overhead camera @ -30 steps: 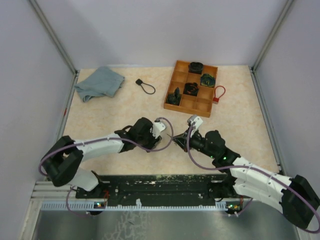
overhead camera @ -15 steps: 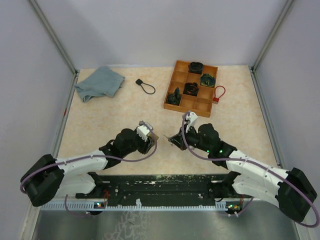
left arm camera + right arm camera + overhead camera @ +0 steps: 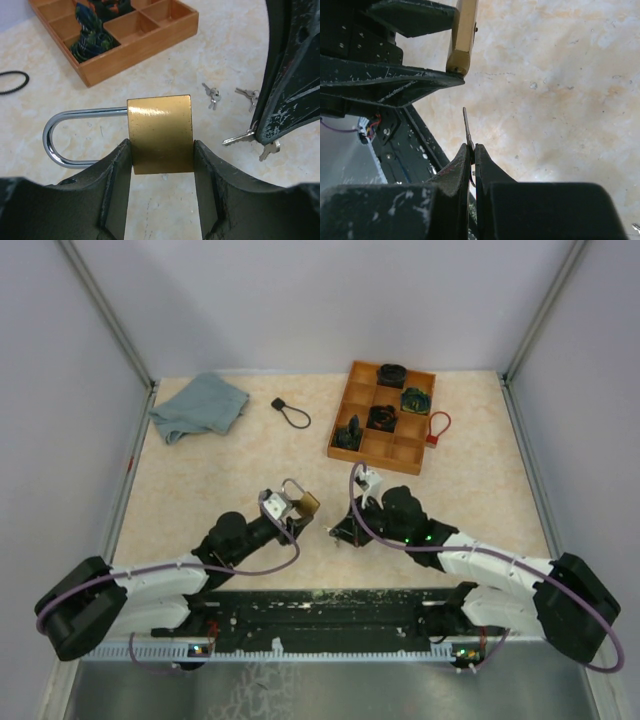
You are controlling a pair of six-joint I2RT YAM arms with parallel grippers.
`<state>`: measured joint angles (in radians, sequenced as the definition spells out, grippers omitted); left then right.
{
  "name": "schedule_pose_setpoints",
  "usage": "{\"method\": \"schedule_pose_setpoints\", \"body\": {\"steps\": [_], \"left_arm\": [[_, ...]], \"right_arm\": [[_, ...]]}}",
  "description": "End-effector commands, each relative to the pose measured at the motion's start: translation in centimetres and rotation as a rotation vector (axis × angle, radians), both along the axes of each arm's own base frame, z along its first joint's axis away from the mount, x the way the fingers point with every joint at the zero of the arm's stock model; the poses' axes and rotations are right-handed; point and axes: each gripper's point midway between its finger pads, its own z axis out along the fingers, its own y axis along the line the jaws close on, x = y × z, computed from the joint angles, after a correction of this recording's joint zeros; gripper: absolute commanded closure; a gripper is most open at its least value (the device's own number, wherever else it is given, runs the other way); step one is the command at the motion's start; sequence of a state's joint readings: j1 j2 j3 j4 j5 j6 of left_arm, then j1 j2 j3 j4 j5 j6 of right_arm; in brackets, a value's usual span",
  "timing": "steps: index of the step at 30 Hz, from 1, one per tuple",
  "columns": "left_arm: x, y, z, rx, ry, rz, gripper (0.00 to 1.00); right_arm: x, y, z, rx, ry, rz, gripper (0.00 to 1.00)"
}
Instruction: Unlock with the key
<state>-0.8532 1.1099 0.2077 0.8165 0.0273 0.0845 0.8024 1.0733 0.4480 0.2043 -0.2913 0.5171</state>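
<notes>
A brass padlock (image 3: 160, 132) with a steel shackle (image 3: 62, 135) pointing left is clamped by its two sides in my left gripper (image 3: 161, 145), above the table. In the top view the padlock (image 3: 304, 503) sits at the tip of the left gripper (image 3: 293, 508). My right gripper (image 3: 472, 147) is shut on a small key (image 3: 467, 125), whose blade sticks out toward the padlock (image 3: 462, 35) with a gap between them. In the left wrist view the key (image 3: 239, 138) juts from the right gripper's fingers (image 3: 287, 100), to the right of the lock body.
A wooden compartment tray (image 3: 375, 454) with dark items stands at the back right, with a red loop (image 3: 438, 426) beside it. A blue cloth (image 3: 198, 405) and a black strap (image 3: 291, 412) lie at the back left. Small spare keys (image 3: 212, 96) lie on the table.
The left arm has risen with the padlock and turned it. The right gripper has shifted left and nearer with the key, now facing the lock.
</notes>
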Motion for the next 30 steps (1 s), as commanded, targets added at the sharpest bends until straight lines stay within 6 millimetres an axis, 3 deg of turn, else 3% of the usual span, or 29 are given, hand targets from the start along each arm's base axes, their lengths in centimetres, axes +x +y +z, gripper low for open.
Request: {"method": "schedule_pose_setpoints", "body": {"steps": [1,7,14,30], "left_arm": [[-0.6,-0.8,6.3,-0.159,-0.205,-0.061,0.77],[-1.5,-0.9,6.6,-0.152,-0.270,-0.110,0.78],[-1.8,-0.7,7.8,-0.182,-0.319,-0.113,0.78],[-2.0,-0.4,8.1,-0.192,-0.334,-0.108,0.78]], "right_arm": [[0.8,2.2,4.9,0.165,-0.077,0.015,1.00],[1.1,2.5,5.9,0.225,-0.103,0.004,1.00],[1.1,2.4,5.4,0.219,-0.096,-0.001,1.00],[1.3,2.1,5.8,0.226,-0.099,-0.027,1.00]]}}
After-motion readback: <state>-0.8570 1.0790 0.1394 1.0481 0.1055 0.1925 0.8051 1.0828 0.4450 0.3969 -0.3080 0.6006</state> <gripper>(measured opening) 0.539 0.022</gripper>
